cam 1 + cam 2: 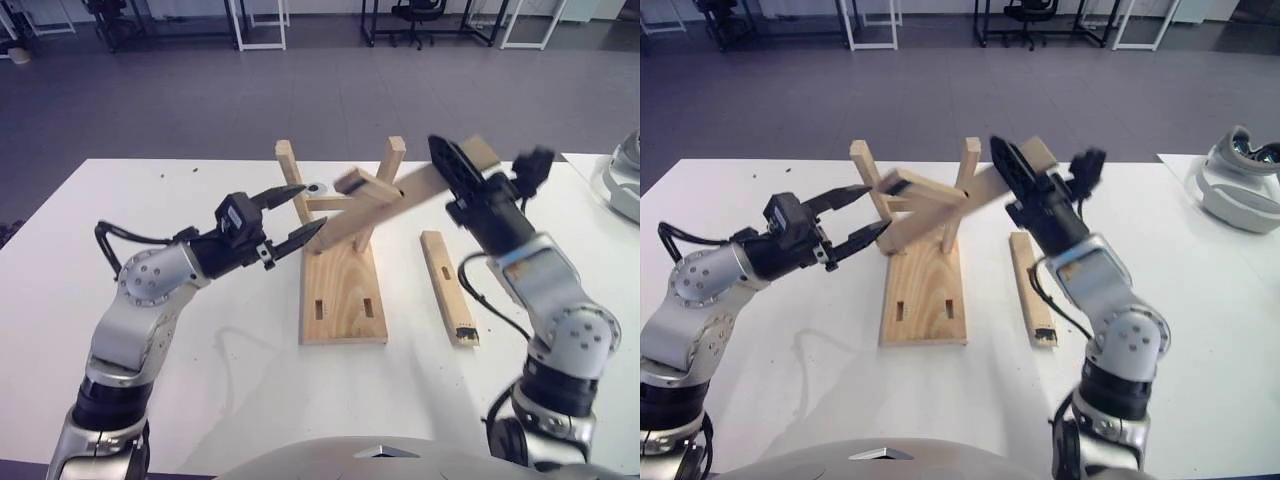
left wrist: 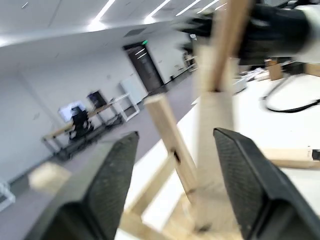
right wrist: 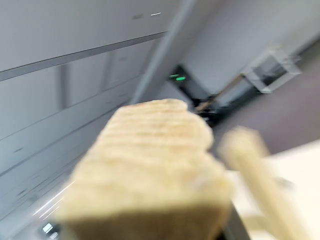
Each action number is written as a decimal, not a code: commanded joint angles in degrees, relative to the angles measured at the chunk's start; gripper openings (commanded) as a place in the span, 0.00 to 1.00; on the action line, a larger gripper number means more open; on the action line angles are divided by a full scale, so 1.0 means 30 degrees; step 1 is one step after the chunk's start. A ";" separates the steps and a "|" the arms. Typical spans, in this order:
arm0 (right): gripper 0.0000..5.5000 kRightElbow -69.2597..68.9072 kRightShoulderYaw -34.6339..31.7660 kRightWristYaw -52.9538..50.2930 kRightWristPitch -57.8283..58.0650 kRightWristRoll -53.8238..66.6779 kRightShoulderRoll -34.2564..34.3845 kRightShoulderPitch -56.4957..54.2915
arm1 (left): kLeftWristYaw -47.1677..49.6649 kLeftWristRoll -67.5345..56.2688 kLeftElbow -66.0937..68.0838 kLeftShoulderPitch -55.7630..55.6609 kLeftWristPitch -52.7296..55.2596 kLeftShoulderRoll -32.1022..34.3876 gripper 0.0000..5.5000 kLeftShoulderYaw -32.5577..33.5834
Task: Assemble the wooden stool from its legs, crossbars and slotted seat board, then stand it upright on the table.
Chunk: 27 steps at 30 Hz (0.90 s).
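**Stool half built, right pincer carrying a leg**

Head views: the white table (image 1: 140, 200) carries the seat board (image 1: 340, 290), lying flat with two empty slots at its near end. At its far end two upright legs (image 1: 290, 175) stand, joined by a crossbar (image 1: 325, 203). The right gripper (image 1: 448, 165) is clenched on the held leg (image 1: 400, 195), which slants down over the board's far end (blurred; contact with the board can't be told). The left gripper (image 1: 308, 208) hovers released, just beside the nearer upright leg. A loose leg (image 1: 447, 285) lies on the table right of the board. A white headset (image 1: 1235, 185) sits at the right edge. Behind are a grey floor (image 1: 200, 90), desk frames (image 1: 260, 25) and an office chair (image 1: 418, 12).

Left wrist view: dark fingers (image 2: 110, 190) are spread, with wooden legs between them, ceiling lights above.

Right wrist view: the leg's blurred end sits close up, ceiling behind.
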 commanded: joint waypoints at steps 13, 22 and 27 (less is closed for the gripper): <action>0.19 -0.1057 -0.0753 -0.0112 -0.1050 -0.3964 -0.2833 0.7318 | 0.5726 0.5784 0.4378 0.5577 0.2190 -0.3207 0.73 -0.2623; 0.19 -0.1549 0.0146 -0.2735 -0.1589 -0.5604 -0.2771 0.5254 | 0.5861 0.6265 0.4529 0.5325 0.3555 -0.3678 0.73 -0.3521; 0.19 -0.2164 0.1685 -0.2399 -0.1039 -0.7585 -0.3712 0.4574 | 0.5838 0.6148 0.4191 0.4856 0.4213 -0.3990 0.73 -0.3914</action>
